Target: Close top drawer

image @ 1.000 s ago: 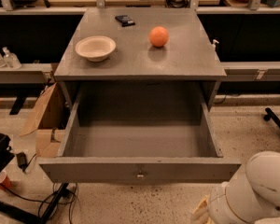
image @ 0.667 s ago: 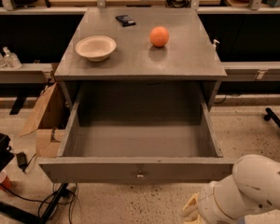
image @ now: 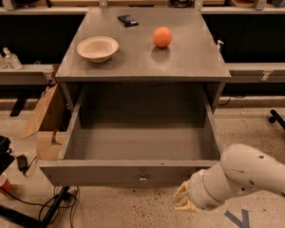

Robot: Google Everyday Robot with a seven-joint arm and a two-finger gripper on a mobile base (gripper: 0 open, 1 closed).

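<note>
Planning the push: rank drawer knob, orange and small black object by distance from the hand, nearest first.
Hand: low right of the drawer front.
1. Drawer knob: just left of it.
2. Orange: on the top surface.
3. Small black object: farther back, left.

The robot has 1 arm [image: 256, 172]. It is white, fat and round. It comes in from the bottom right corner and reaches to the left. It gets thinner at the wrist [image: 206, 191], which has a ring around it. At the very end sits the gripper [image: 182, 201]. It is pale yellow. It is low down, a bit right of the middle, and points left.
</note>
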